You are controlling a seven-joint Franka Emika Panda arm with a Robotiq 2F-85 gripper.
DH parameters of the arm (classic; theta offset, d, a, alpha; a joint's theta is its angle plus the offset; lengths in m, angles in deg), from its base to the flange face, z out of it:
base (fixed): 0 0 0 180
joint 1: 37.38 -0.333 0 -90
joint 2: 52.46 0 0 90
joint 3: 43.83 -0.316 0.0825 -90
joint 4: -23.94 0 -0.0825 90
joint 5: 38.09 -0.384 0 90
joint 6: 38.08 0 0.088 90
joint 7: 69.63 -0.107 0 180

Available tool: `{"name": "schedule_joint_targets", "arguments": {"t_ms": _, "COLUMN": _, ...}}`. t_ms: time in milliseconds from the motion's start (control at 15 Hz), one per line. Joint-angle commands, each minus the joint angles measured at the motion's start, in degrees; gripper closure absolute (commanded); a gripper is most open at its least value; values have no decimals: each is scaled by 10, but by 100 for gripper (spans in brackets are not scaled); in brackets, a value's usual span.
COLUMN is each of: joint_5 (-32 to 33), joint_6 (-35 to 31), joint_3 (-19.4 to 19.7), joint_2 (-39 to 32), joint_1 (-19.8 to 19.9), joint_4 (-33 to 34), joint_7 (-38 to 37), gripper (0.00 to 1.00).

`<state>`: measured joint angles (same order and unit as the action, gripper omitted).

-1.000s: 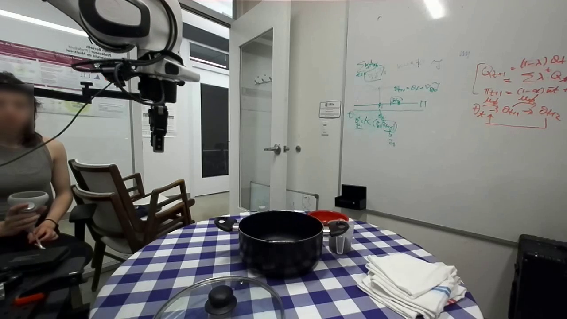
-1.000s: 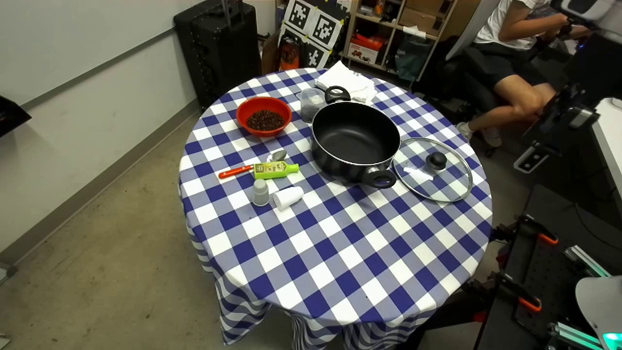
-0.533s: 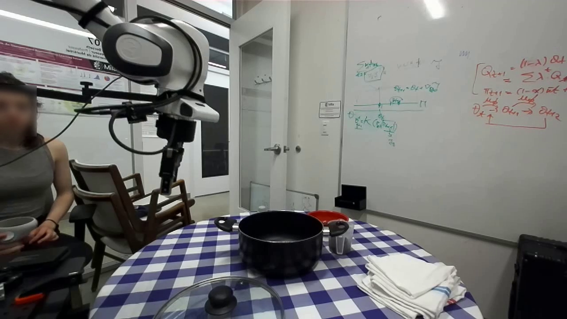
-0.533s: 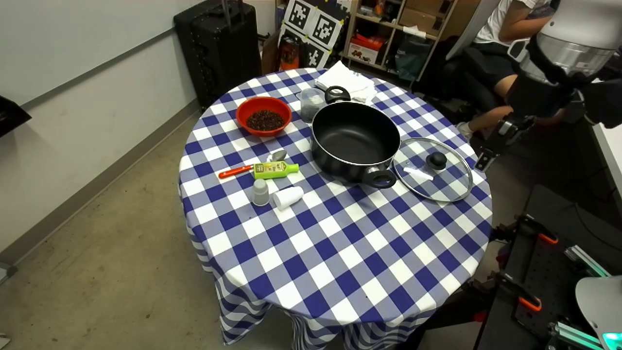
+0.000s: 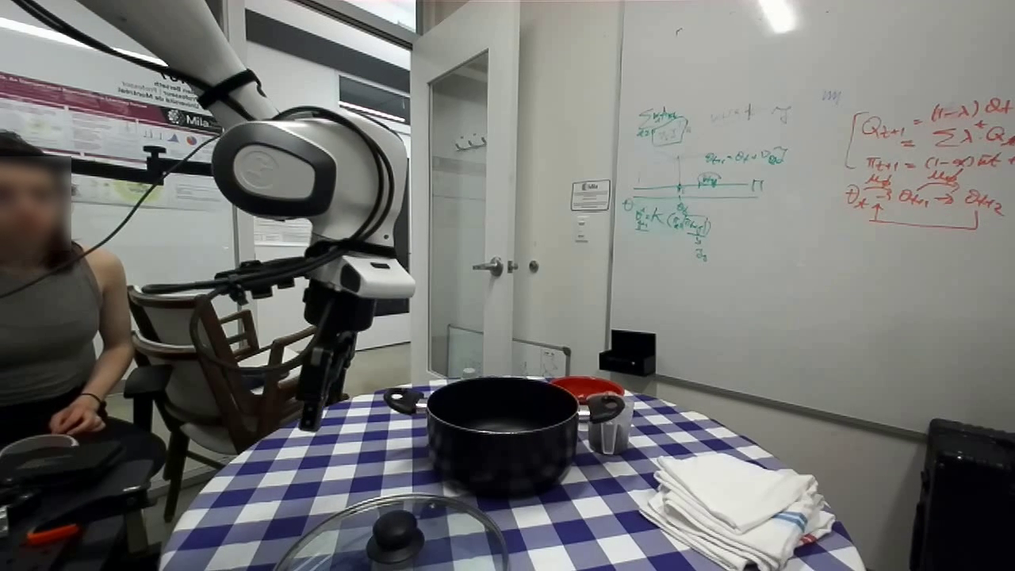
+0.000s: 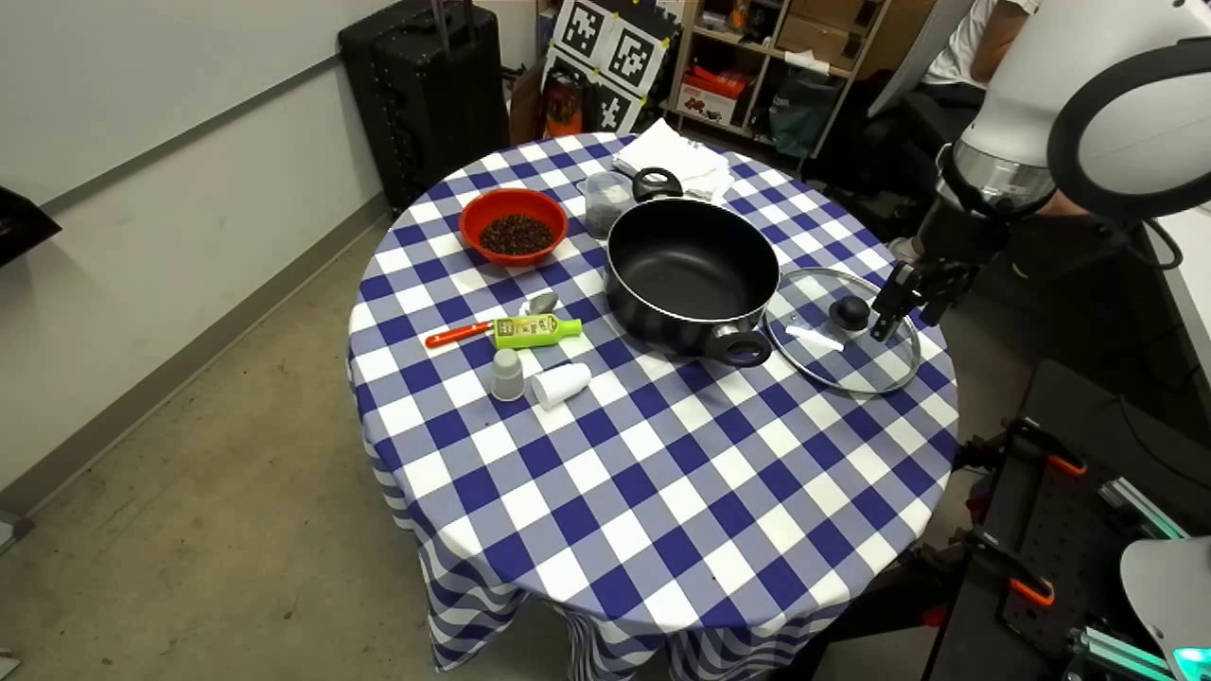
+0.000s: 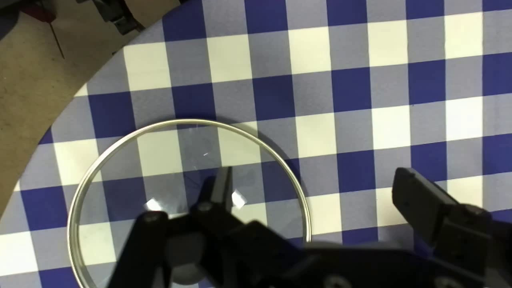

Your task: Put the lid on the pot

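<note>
The glass lid (image 5: 456, 535) lies on the table with its black knob up. It also shows in an exterior view (image 6: 804, 312) and in the wrist view (image 7: 196, 146). The black pot (image 6: 686, 270) stands open beside it, and shows in an exterior view (image 5: 503, 456). My gripper (image 7: 314, 170) is open and empty above the lid's side. In the wrist view one finger is over the glass and the other is over the cloth; the knob is mostly hidden behind the gripper. In both exterior views the gripper (image 6: 906, 323) (image 5: 311, 420) hangs tilted, close to the lid.
A red bowl (image 6: 516, 203) of dark beans and a clear cup (image 6: 605, 200) stand behind the pot. White towels (image 5: 733, 503) are stacked nearby. A green bottle (image 6: 535, 331), an orange-handled utensil (image 6: 461, 334) and small white cups (image 6: 561, 384) lie farther off. A person (image 5: 47, 341) sits beside the table.
My arm has come down and across toward the table; the open gripper has moved from off the table's edge to above the lid's side. The lid and pot have not moved.
</note>
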<state>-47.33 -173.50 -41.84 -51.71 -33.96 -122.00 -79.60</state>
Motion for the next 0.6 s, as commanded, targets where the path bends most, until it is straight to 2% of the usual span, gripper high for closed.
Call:
{"name": "schedule_joint_targets", "arguments": {"t_ms": 0, "joint_5": -42, "joint_6": -10, "joint_3": 5, "joint_2": -84, "joint_1": 0, "joint_4": 51, "joint_7": 34, "gripper": 0}}
{"name": "schedule_joint_targets", "arguments": {"t_ms": 200, "joint_5": -78, "joint_6": -3, "joint_3": 5, "joint_2": -138, "joint_1": 13, "joint_4": 90, "joint_7": 75, "gripper": 0}}
{"name": "schedule_joint_targets", "arguments": {"t_ms": 533, "joint_5": -71, "joint_6": 2, "joint_3": 12, "joint_2": -203, "joint_1": 34, "joint_4": 144, "joint_7": 76, "gripper": 0}}
